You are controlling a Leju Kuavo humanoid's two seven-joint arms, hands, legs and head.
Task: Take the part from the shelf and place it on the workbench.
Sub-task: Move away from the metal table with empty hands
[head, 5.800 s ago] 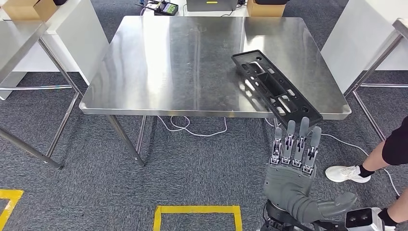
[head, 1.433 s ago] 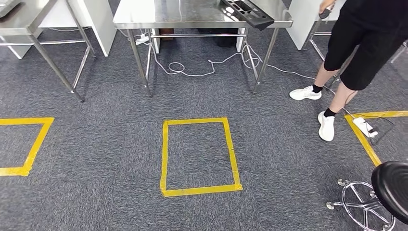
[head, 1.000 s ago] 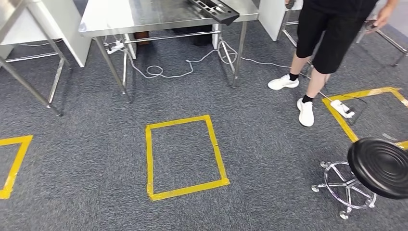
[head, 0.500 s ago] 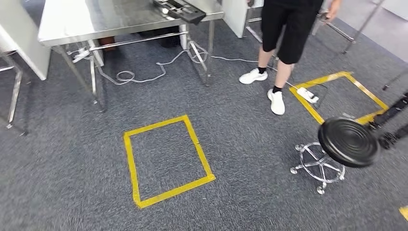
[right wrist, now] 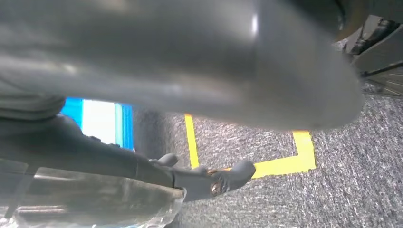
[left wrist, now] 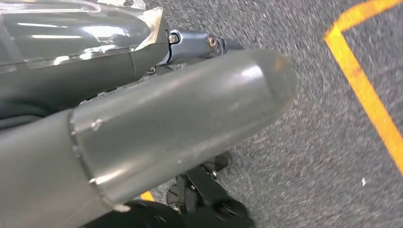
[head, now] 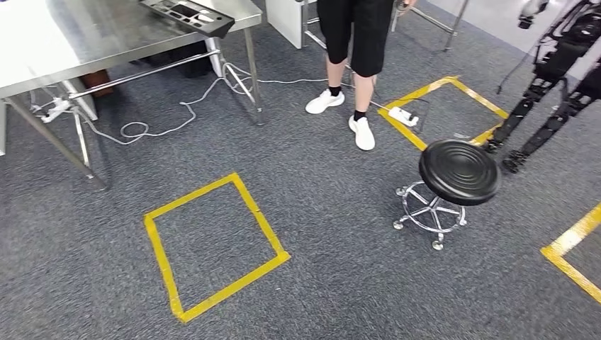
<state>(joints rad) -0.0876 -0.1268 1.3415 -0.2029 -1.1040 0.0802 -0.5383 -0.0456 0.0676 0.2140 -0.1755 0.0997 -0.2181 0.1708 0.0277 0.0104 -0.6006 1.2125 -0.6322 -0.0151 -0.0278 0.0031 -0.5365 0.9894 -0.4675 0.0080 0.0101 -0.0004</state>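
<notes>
Floor: grey carpet (head: 340,234) marked with yellow tape squares (head: 212,244). Stainless steel table (head: 85,32) stands at upper left, white cable (head: 159,122) looped on the carpet beneath it. Black round stool (head: 458,171) on a chrome castor base sits right of centre. White power strip (head: 402,116) lies on another taped outline. A person (head: 354,42) stands near the table.

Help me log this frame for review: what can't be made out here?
- Left hand: in the left wrist view, its thick grey thumb hides the fingers.
- Right hand: in the right wrist view, blurred thumb, fingers partly hidden.
- Black plastic part on the steel workbench: cut off by the head view's top edge.
</notes>
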